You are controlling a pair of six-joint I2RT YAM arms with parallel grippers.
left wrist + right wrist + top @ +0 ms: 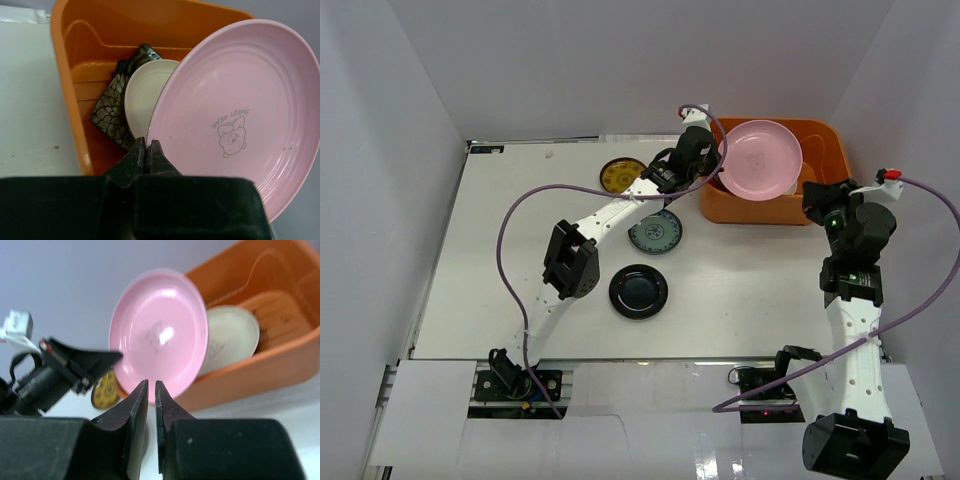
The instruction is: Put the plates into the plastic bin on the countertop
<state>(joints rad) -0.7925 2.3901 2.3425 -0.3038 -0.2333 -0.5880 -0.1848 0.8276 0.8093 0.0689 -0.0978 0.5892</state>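
Left hand (pixel 146 150) clenched on pink plate (pixel 760 160) rim, plate tilted over orange bin (pixel 825 135), far right. Right hand (pixel 151 390) closed, empty, beside bin. Yellow plate (pixel 622 175), blue plate (pixel 655 232), black plate (pixel 638 291) on desk (pixel 510 210).

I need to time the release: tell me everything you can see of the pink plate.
The pink plate is round, glossy, ceramic-looking, with faint concentric rings and a small cartoon print reading SWEET DEAR. It is tilted steeply over the orange bin, partly covering a cream plate. The left gripper pinches its rim; whether it touches anything else I cannot tell.
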